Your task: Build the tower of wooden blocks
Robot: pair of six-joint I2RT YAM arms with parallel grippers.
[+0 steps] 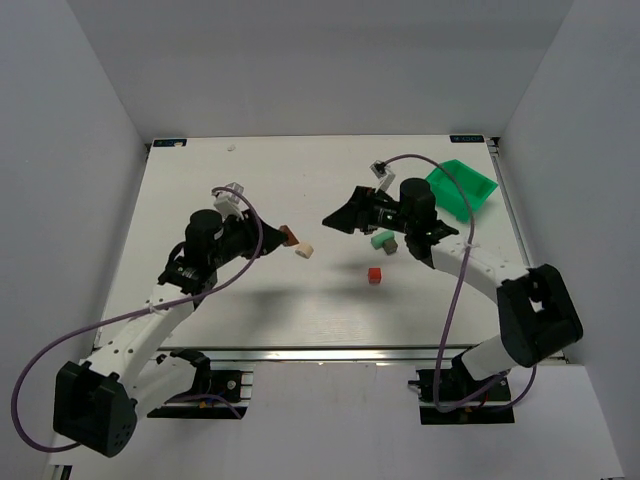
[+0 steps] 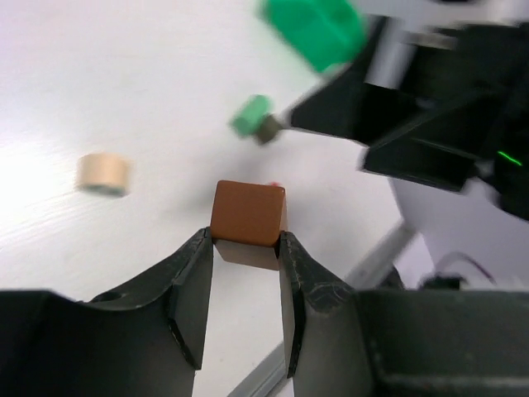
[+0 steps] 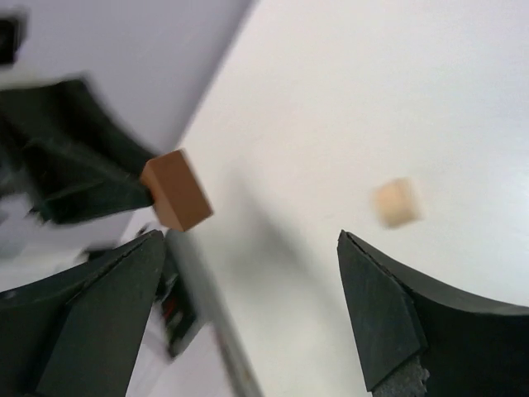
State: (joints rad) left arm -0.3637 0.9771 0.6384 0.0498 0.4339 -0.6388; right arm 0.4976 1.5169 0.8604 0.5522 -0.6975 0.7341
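Bolted at the near edge, the left arm [image 1: 150, 320] and right arm [image 1: 480, 270] reach over a white tabletop [image 1: 200, 180]. At left, the left end effector [image 2: 245, 244] is closed on a brown block [image 2: 248, 213], pinching its lower half, and appears to hold it clear of the surface. Just right of it, a cream block [image 1: 306, 251] lies loose. Next comes the right end effector [image 3: 250, 240], its jaws spread wide and empty, pointing left toward the brown block. Farther right and nearer, a red block [image 1: 374, 275] sits alone. Just beyond it, a pale green block [image 1: 380, 239] touches a grey-brown block [image 1: 393, 246]; whether they are stacked or side by side cannot be told. A green bin [image 1: 462, 187] stands at far right. No tower stands yet. The coming move likely turns on one line: the brown block must travel right, past the cream block, to reach the green-and-grey pair. The left arm carries the piece, but the right arm is nearer that pair.
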